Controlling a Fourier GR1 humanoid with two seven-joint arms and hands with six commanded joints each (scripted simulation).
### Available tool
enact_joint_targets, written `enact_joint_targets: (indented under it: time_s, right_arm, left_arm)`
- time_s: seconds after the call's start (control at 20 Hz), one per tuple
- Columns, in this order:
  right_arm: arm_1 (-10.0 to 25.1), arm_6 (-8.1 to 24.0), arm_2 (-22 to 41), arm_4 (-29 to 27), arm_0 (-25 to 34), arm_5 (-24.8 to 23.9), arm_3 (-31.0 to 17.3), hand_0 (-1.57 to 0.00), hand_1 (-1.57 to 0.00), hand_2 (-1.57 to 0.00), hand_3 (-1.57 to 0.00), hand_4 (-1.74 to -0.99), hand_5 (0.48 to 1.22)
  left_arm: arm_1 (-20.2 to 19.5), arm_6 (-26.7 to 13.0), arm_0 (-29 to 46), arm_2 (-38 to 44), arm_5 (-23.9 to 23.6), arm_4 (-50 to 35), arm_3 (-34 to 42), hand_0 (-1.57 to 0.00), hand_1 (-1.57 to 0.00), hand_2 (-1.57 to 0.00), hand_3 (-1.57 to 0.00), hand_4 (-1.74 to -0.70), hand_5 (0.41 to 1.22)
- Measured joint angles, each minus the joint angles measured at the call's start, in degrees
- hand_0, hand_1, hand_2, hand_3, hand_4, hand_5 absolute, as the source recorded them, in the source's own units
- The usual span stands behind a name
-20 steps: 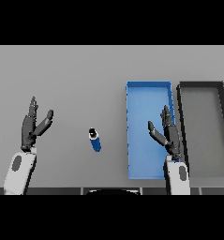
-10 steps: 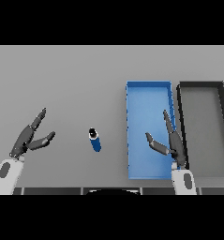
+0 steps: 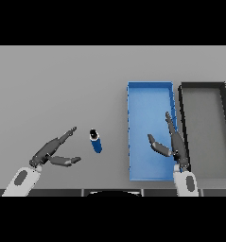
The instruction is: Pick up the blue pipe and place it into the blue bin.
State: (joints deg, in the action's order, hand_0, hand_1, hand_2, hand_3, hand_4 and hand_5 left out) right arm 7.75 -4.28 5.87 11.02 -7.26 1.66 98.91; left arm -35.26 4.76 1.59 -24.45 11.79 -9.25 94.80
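We found the blue pipe (image 3: 95, 141) standing upright on the grey tabletop (image 3: 62, 85), a short way in from the near edge and much nearer the blue bin than the left edge. Its dark cap end pointed up, and nothing touched it.

The left hand (image 3: 52, 151) showed near the near-left corner of the tabletop, just beside the pipe on its left but apart from it. Its fingers (image 3: 67, 134) were stretched out straight toward the pipe and its thumb spread below them, so the hand was released and held nothing.

The right hand (image 3: 173, 146) hung over the near right part of the blue bin, close to the bin's right wall. Its fingers reached straight toward the far edge, with the thumb angled out to the left; it too was released and carried nothing.

The blue bin stood right of the tabletop's middle, its long sides running from near edge to far edge. A dark bin (image 3: 204, 86) stood just beside it, close along its right wall, toward the right edge.
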Motion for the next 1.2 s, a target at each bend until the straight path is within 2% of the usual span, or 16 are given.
enact_joint_targets:
  time_s: [0.2,0.5,0.55,0.6,0.7,0.8,0.9,1.0,1.1,1.15,1.2]
  right_arm:
    - [-0.58,-0.58,0.44,0.16,0.13,-0.01,-0.12,0.0,0.0,0.0,0.0,-1.218,0.627]
    - [-0.26,0.48,-0.02,-0.04,0.04,-0.01,0.17,0.0,0.0,0.0,0.0,-1.205,0.625]
    - [-0.42,-0.36,0.26,0.29,-0.64,-0.16,0.55,0.0,0.0,0.0,0.0,-1.21,0.631]
    - [-0.65,0.17,0.18,0.13,-0.21,-0.22,0.19,0.0,0.0,0.0,0.0,-1.211,0.634]
    - [0.28,-1.39,-0.4,-0.38,-1.12,0.19,0.89,0.0,0.0,0.0,0.0,-1.22,0.639]
    - [0.34,-0.53,-0.82,-0.83,-0.05,0.27,0.14,0.0,0.0,0.0,0.0,-1.221,0.645]
    - [0.05,-1.1,-0.49,-0.12,-0.46,-0.14,-0.02,0.0,0.0,0.0,0.0,-1.207,0.646]
    - [0.67,-1.47,-0.73,0.33,-0.74,-0.4,0.43,0.0,0.0,0.0,0.0,-1.207,0.65]
    - [0.7,-2.45,-0.73,-0.09,-1.41,0.11,0.12,0.0,0.0,0.0,0.0,-1.213,0.655]
    - [0.41,-2.63,-0.42,0.13,-1.68,0.01,0.46,0.0,0.0,0.0,0.0,-1.217,0.655]
    - [0.41,-2.7,-0.51,-0.1,-1.83,0.07,0.65,0.0,0.0,0.0,0.0,-1.22,0.656]
  left_arm:
    - [3.28,-0.84,-1.52,-2.61,0.38,1.21,-0.68,0.0,0.0,0.0,0.0,-1.15,0.452]
    - [12.62,-0.34,-5.81,-5.64,-2.46,4.95,-7.51,0.0,0.0,0.0,0.0,-1.14,0.46]
    - [12.8,0.87,-5.81,-5.61,-2.41,4.98,-7.73,0.0,0.0,0.0,0.0,-1.13,0.459]
    - [13.62,0.69,-7.24,-5.66,-2.32,5.32,-9.25,0.0,0.0,0.0,0.0,-1.12,0.456]
    - [15.21,0.58,-8.65,-6.43,-3.05,7.12,-11.56,0.0,0.0,0.0,0.0,-1.08,0.435]
    - [16.85,-0.63,-9.87,-7.29,-4.74,9.58,-13.91,0.0,0.0,0.0,0.0,-1.05,0.418]
    - [18.5,0.02,-10.36,-7.5,-4.61,9.32,-15.53,0.0,0.0,0.0,0.0,-1.08,0.428]
    - [19.66,1.75,-10.91,-7.33,-3.9,8.45,-16.69,0.0,0.0,0.0,0.0,-1.11,0.463]
    - [21.3,2.7,-11.18,-7.04,-3.63,7.16,-17.24,0.0,-0.04,-0.15,-0.12,-1.19,0.55]
    - [22.06,2.96,-11.21,-6.47,-3.66,6.02,-17.24,-0.01,-0.16,-0.31,-0.28,-1.24,0.613]
    - [22.47,3.23,-11.14,-6.07,-3.19,4.89,-17.25,-0.12,-0.32,-0.49,-0.53,-1.28,0.735]
